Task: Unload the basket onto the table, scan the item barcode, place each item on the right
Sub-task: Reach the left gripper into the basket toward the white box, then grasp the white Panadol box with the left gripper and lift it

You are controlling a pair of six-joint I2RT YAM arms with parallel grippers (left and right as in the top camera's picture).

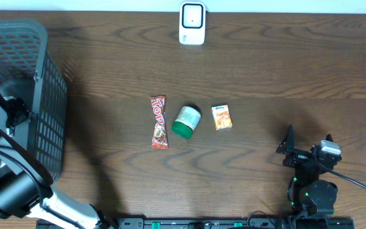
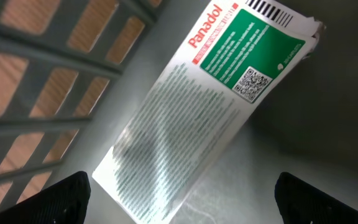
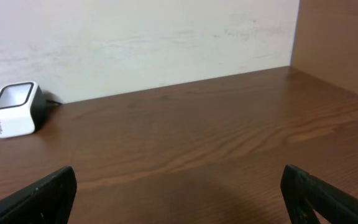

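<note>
Grey plastic basket [image 1: 43,95] stands at the left end of the bench [image 1: 265,70]. Inside it a white-and-green Panadol box [image 2: 191,118] lies on the floor beside the lattice wall, below the left tool [image 2: 185,196], which is spread wide and empty. The right tool [image 3: 182,199], also spread and empty, sits at the front right. A white scanner [image 1: 192,23] stands at the far edge, and a candy bar [image 1: 159,122], a green-capped bottle [image 1: 186,121] and an orange packet [image 1: 221,117] lie mid-bench.

"Panadol" stands in red on the white-and-green box [image 2: 185,118], beside a QR code [image 2: 252,83] and barcode [image 2: 273,11]. The red wrapper [image 1: 159,121] perhaps reads "Top", too small to confirm.
</note>
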